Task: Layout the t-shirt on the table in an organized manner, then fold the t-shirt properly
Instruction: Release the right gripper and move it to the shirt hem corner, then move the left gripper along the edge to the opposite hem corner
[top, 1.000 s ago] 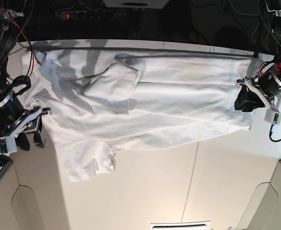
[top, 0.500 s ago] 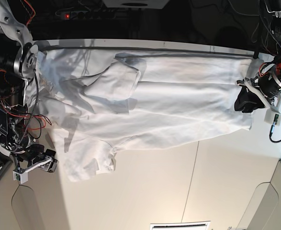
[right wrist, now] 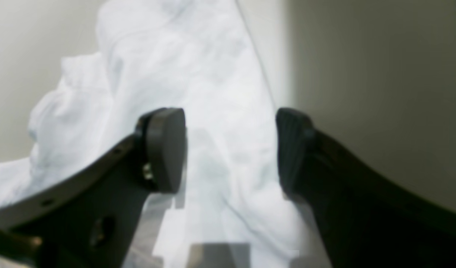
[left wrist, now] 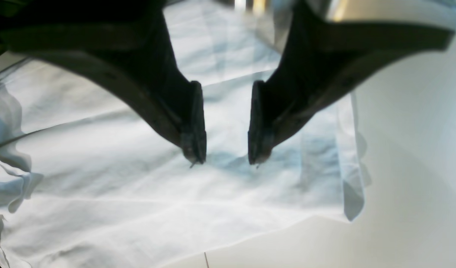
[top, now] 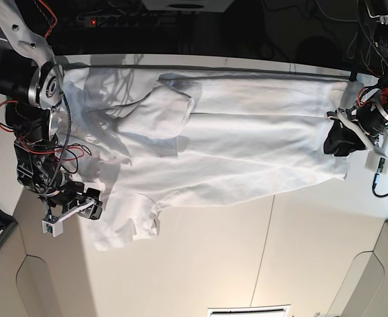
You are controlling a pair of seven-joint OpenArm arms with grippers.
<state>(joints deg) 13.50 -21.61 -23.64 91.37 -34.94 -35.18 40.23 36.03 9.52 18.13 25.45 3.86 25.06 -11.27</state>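
The white t-shirt lies spread across the back half of the table, hem to the right. One sleeve is folded over the body, and the other sleeve points toward the front. My left gripper sits at the hem edge. In the left wrist view it is open, tips well above the cloth, holding nothing. My right gripper hovers at the shirt's left edge beside the front sleeve. In the right wrist view it is wide open above bunched cloth.
Dark clutter and a power strip run behind the table's back edge. A thin seam crosses the bare front half of the table. Cut-out corners sit at both front ends. A white-framed object lies at the front edge.
My right arm swung in from the table's left edge toward the front sleeve, and its jaws opened wider. The left arm and the shirt stayed still.
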